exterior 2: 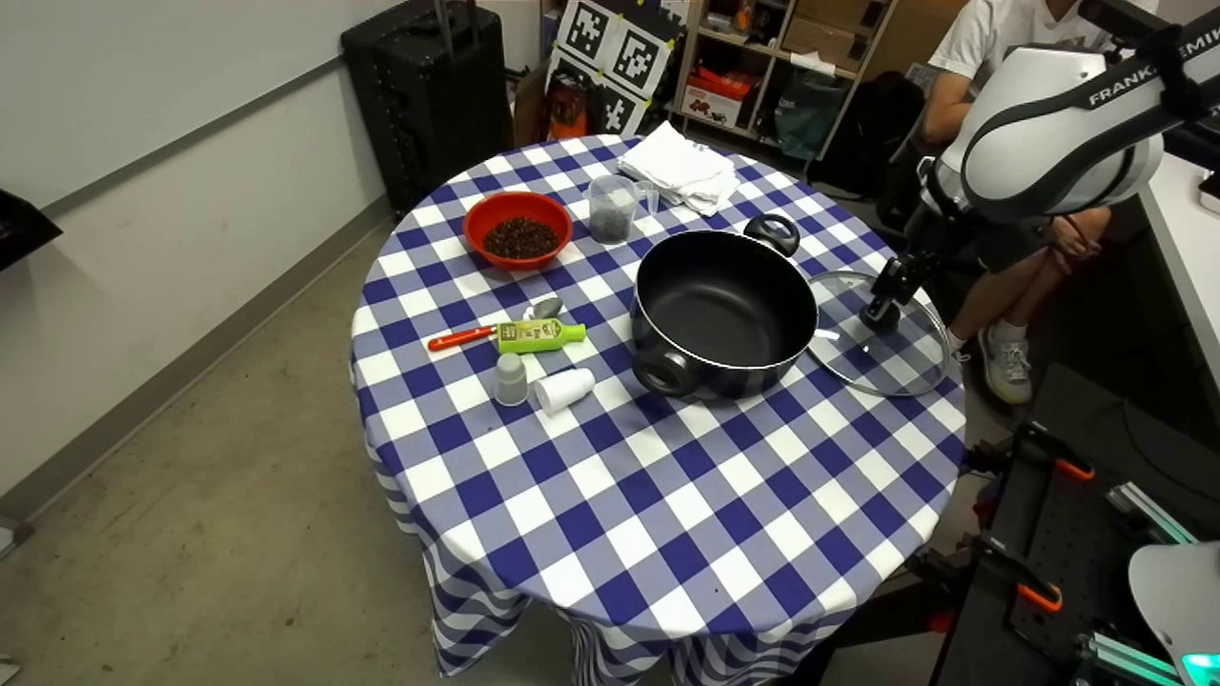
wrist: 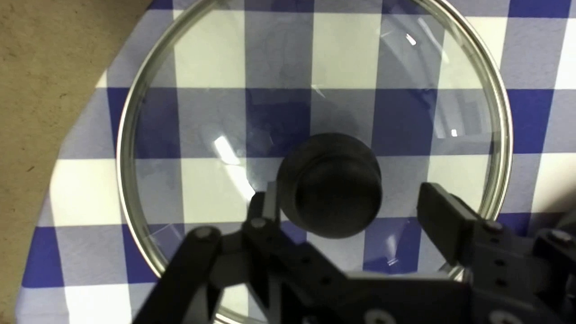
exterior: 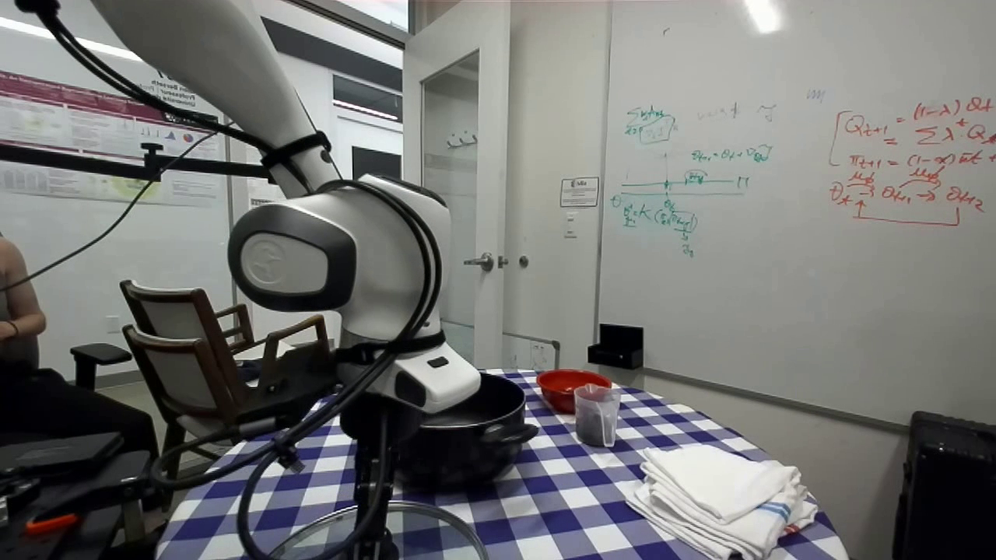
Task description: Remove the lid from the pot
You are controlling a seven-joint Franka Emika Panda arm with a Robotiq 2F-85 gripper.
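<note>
gap between knob (wrist: 331, 186) and one finger (wrist: 450, 227) of pincer (wrist: 346, 199), pot (exterior 2: 724, 305) crowding lid (exterior 2: 886, 360)

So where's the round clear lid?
In an exterior view, the round clear lid lies right of the wide black pot, on blue-checked cloth, under the black tool.

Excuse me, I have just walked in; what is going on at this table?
A robot arm is working at a see-through lid, which lies on the checked tablecloth beside the uncovered black pot. Its gripper is open, the fingers apart on either side of the lid's black knob. So the lid is off the pot and does not look gripped.
</note>
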